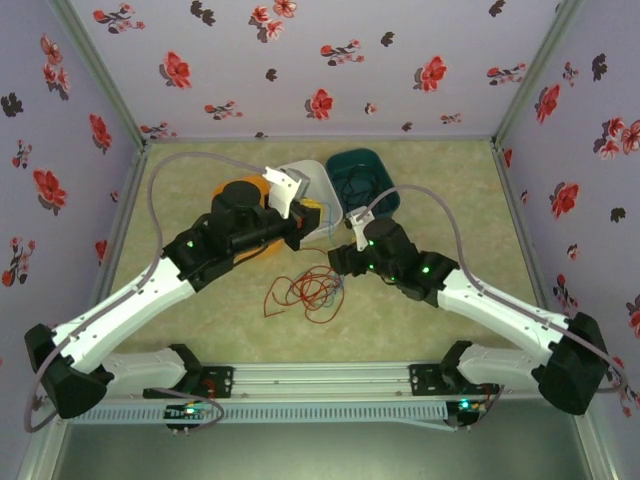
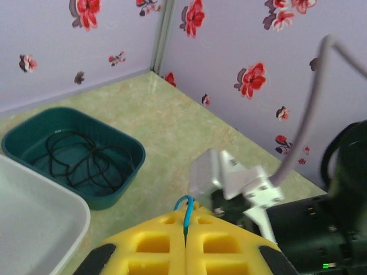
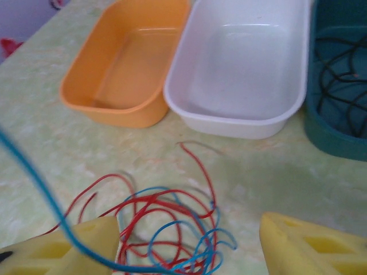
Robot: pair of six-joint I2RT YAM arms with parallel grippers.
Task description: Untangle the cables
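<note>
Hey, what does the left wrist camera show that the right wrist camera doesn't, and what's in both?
Left wrist, not right wrist: the left hand shut on a loop of blue cable. Right wrist, not left wrist: the orange tray and the red cable tangled on the table. Both: blue cable, the teal tray holding the black cable, the white tray, and the right hand.

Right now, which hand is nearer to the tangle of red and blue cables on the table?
Right. The right hand is open close over the tangle of red and blue cables. The left hand is farther back, beside the white tray, shut on a blue cable.
</note>
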